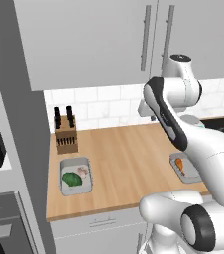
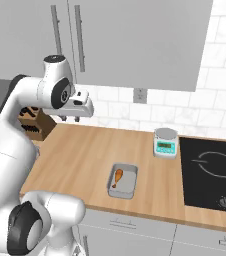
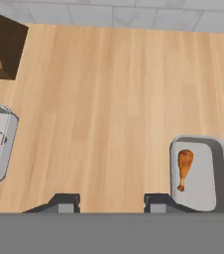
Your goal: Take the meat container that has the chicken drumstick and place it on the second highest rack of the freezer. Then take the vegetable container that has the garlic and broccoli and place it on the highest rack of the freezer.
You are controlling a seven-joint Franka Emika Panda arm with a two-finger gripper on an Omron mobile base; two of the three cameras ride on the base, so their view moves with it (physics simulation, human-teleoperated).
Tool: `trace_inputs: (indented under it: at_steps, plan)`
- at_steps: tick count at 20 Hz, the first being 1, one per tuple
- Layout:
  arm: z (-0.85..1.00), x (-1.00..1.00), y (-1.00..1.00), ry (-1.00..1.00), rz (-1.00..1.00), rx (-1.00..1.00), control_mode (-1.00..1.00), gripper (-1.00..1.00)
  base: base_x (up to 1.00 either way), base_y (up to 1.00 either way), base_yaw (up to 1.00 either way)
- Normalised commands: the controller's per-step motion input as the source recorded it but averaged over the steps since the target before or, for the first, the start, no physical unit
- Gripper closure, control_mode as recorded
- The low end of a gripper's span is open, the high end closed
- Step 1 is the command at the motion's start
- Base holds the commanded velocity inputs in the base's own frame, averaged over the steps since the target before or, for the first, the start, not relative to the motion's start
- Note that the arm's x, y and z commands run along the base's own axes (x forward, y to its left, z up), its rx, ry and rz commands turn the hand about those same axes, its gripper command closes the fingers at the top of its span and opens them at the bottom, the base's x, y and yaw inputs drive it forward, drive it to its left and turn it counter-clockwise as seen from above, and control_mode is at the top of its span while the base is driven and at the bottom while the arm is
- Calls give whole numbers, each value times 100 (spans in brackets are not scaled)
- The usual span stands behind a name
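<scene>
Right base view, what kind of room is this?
A kitchen, rendered: a wood counter with a cooktop, a kitchen scale, a knife block, and wall cabinets over white tile.

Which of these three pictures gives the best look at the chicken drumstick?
The hand view: the chicken drumstick lies whole and large in its grey tray, seen from straight above. The right base view shows it whole but small. In the left base view the arm covers part of its tray.

No legible text, labels, brands or numbers anywhere. Kitchen scale (image 2: 165, 142) carries a teal display panel, characters too small to read. Hob (image 2: 212, 172) bears white ring markings only, no lettering.
</scene>
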Motion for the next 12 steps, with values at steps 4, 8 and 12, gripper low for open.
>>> trace_inputs:
  at_steps: [4, 8, 12]
  plan:
    - [0, -11, 0, -5, 0, 0, -100, -100, 0, 0, 0]
    - [-20, -36, 1, 0, 0, 0, -100, -100, 0, 0, 0]
    - [-61, -100, -76, -17, -20, 9, -100, -100, 0, 0, 0]
